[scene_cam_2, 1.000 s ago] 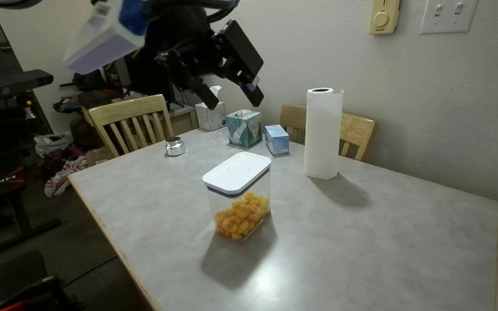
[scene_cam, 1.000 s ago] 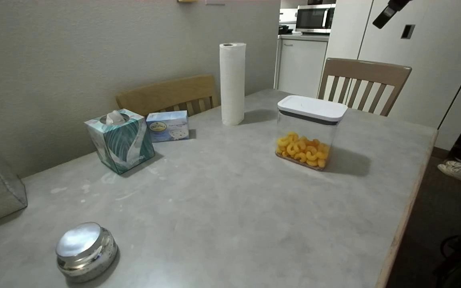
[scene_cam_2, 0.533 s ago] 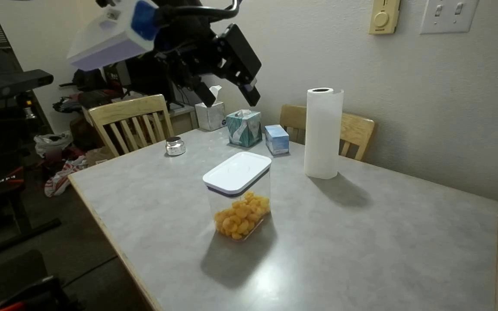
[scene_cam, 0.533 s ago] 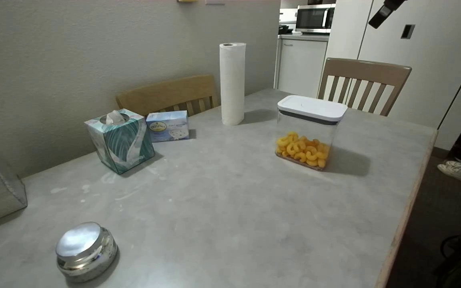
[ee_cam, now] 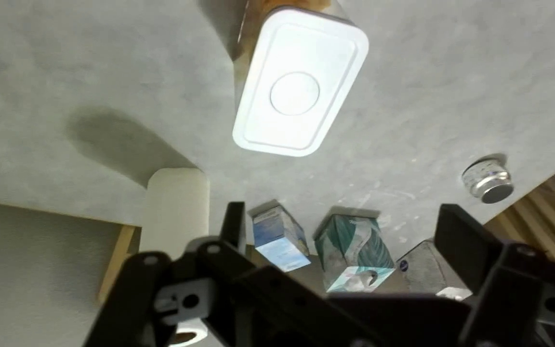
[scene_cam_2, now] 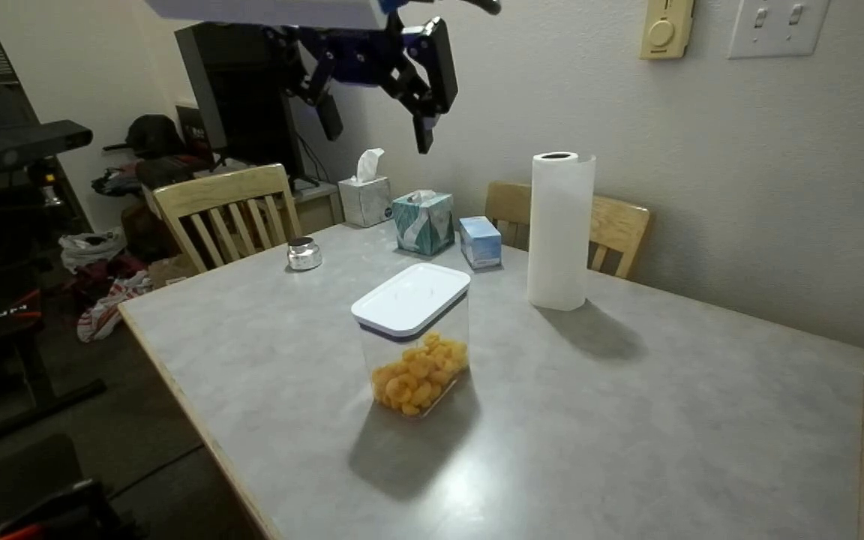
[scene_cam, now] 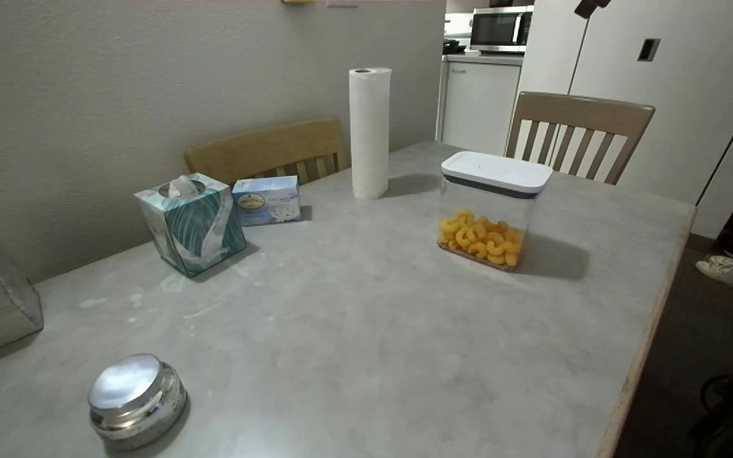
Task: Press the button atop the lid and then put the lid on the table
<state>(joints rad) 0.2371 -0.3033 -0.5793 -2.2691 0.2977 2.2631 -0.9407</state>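
The white lid point(scene_cam_2: 402, 315) sits on a clear container of yellow pasta point(scene_cam_2: 421, 375) that stands upright on the grey table point(scene_cam_2: 664, 420). The lid also shows in an exterior view point(scene_cam: 494, 170) and in the wrist view point(ee_cam: 268, 127). The round button point(ee_cam: 295, 93) is a faint circle at the lid's centre in the wrist view, seemingly flush with it. My gripper point(scene_cam_2: 376, 136) is open and empty, high above the table, apart from the lid. In the wrist view its fingers point(ee_cam: 347, 229) are spread wide. In an exterior view only a dark fingertip point(scene_cam: 589, 7) shows at the top edge.
A paper towel roll point(scene_cam_2: 561, 232) stands near the container. A blue tea box point(scene_cam_2: 481, 244), a teal tissue box point(scene_cam_2: 423, 223) and a grey tissue box point(scene_cam_2: 365, 202) stand along the wall side. A round metal object point(scene_cam: 137, 401) is at the far end. Wooden chairs point(scene_cam_2: 229, 214) flank the table.
My gripper has risen slightly and turned, and its fingers now point more straight down. In an exterior view its fingertip has shifted up and left. The lid and container have not moved.
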